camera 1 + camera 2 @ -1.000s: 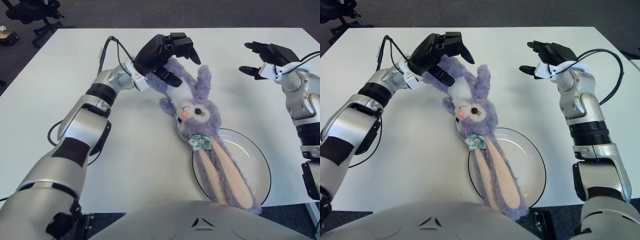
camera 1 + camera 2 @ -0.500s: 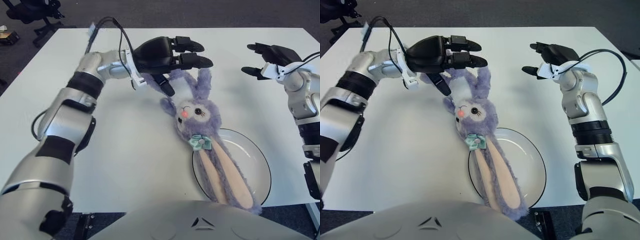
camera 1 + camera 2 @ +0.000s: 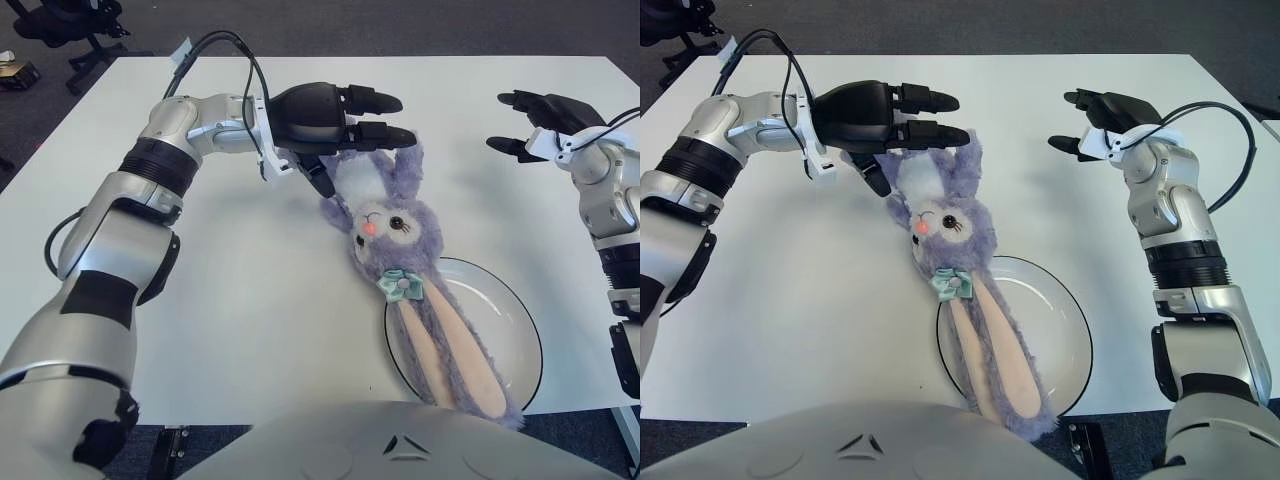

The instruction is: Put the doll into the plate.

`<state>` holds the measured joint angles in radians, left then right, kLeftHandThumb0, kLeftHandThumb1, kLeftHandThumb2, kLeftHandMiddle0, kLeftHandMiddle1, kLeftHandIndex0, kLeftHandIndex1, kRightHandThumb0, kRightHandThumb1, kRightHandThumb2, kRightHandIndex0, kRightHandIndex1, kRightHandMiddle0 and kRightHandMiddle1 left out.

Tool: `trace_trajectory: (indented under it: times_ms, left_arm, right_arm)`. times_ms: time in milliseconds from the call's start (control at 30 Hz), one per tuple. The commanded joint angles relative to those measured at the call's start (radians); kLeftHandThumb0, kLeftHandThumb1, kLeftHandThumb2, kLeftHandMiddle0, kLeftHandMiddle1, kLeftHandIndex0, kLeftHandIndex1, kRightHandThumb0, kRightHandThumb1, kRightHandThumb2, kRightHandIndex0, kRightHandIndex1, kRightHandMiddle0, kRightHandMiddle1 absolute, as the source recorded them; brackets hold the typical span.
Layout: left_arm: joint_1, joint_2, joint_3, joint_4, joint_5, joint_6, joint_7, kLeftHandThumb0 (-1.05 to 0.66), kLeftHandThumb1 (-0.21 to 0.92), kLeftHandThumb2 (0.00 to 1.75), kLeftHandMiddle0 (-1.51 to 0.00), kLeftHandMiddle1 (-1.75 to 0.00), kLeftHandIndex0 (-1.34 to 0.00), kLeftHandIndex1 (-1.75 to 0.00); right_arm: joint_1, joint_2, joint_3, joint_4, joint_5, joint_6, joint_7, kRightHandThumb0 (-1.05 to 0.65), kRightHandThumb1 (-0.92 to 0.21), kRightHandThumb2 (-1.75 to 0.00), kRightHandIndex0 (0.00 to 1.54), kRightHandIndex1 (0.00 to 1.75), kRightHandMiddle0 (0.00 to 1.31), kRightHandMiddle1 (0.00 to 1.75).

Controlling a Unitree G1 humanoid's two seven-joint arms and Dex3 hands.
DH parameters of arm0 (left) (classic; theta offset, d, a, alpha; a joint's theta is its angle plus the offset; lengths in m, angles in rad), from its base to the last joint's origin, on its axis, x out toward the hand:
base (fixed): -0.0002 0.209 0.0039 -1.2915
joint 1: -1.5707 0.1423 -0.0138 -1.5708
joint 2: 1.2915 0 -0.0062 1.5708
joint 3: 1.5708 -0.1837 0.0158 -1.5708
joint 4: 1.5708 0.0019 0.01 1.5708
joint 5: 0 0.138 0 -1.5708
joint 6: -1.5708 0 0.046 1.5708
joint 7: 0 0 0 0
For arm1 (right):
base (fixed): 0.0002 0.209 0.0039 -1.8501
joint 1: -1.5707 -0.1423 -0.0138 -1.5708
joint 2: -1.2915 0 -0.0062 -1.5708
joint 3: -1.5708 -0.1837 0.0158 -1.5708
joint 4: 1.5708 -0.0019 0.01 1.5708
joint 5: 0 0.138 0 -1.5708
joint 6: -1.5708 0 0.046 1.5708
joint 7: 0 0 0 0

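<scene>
The purple bunny doll (image 3: 385,225) lies on the white table with its head just outside the glass plate (image 3: 520,340). Its long ears (image 3: 440,345) stretch across the plate and over the near rim. The doll's body and legs point away from me, partly hidden under my left hand (image 3: 370,145). That hand hovers just above the body with fingers stretched out flat, open and holding nothing. My right hand (image 3: 1085,120) is raised over the far right of the table, open, well clear of doll and plate.
The table's (image 3: 250,300) near edge runs just below the plate. A black cable (image 3: 215,45) loops over my left forearm and another (image 3: 1230,130) around my right wrist. An office chair (image 3: 70,25) stands beyond the far left corner.
My left hand, curled around the doll's body a second ago, has opened and straightened its fingers above it. The doll's body has settled on the table. The right hand drifted slightly right.
</scene>
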<state>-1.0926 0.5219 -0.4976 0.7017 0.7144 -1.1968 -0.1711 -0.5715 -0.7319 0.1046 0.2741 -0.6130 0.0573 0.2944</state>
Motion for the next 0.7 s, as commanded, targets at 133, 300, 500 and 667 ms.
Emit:
trace_trajectory:
  times_ms: [133,300,500,667]
  left_arm:
    - [0.018,0.023,-0.006,-0.068,-0.031,0.031,-0.099,-0.95,0.92,0.31,-0.14,0.00,-0.11,-0.08]
    - [0.026,0.030,-0.005,-0.100,-0.025,0.041,-0.130,-0.96,0.92,0.31,-0.14,0.00,-0.10,-0.07]
    - [0.071,0.038,-0.016,-0.181,-0.074,0.095,-0.226,-0.96,0.92,0.31,-0.13,0.00,-0.10,-0.07]
    - [0.099,0.039,-0.020,-0.219,-0.122,0.129,-0.290,-0.97,0.92,0.31,-0.13,0.00,-0.10,-0.06]
  right_arm:
    - [-0.009,-0.027,-0.024,-0.003,0.022,-0.006,-0.011,-0.64,-0.92,-0.61,0.36,0.03,0.39,0.05]
    - [-0.005,-0.030,-0.028,-0.011,0.023,-0.004,-0.009,-0.64,-0.92,-0.62,0.37,0.02,0.39,0.05]
    - [0.008,-0.038,-0.037,-0.033,0.028,0.004,-0.002,-0.64,-0.92,-0.62,0.39,0.03,0.39,0.05]
    - [0.012,-0.040,-0.039,-0.043,0.025,0.016,-0.002,-0.64,-0.92,-0.62,0.41,0.03,0.39,0.05]
